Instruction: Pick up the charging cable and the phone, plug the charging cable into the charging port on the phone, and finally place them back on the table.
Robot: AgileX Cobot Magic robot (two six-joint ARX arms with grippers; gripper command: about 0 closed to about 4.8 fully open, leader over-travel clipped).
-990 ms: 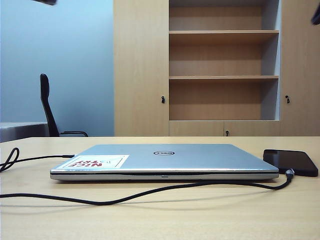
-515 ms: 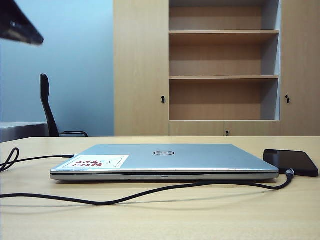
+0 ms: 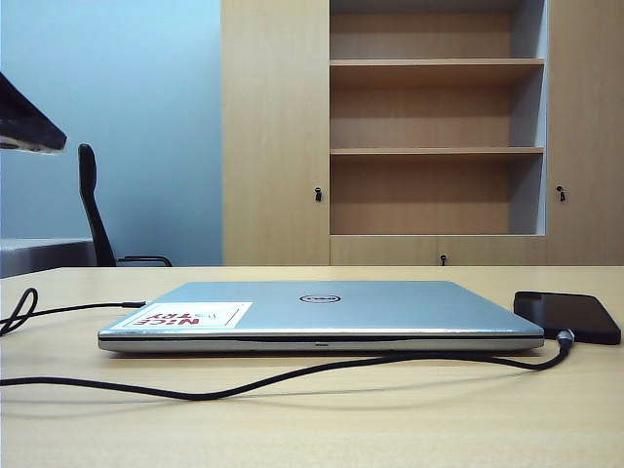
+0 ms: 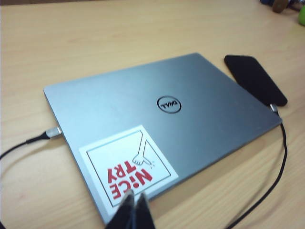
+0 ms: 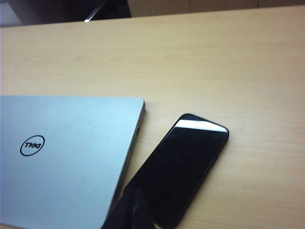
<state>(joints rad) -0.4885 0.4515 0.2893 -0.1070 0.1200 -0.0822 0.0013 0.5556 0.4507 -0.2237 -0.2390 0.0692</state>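
Beige wood-grain surface point(image 3: 390, 419) fills the lower part of the exterior view. Behind it stands a wooden cabinet point(image 3: 278, 127) with open shelves, beside a pale blue wall point(image 3: 146, 97), and a black chair point(image 3: 93, 200) shows at the left.

On the surface lies a closed silver laptop point(image 3: 322, 312) with a red-lettered sticker point(image 3: 190, 315). The phone point(image 3: 565, 314) lies flat just beside the laptop's right edge. The cable point(image 3: 292, 375) runs along the surface in front of the laptop, and its plug sits at the phone's near short edge; if it is fully in the port, I cannot tell. The cable's other end point(image 4: 50, 133) lies at the laptop's left side.

The left gripper point(image 4: 133, 212) hangs above the sticker corner of the laptop, clenched and holding nothing. The right gripper point(image 5: 133, 210) hangs above the gap between laptop and phone, also clenched and empty.

Compared with half a second ago, the dark part of the left arm point(image 3: 24, 122) at the left edge of the exterior view has come lower. Laptop, phone and cable have not moved.
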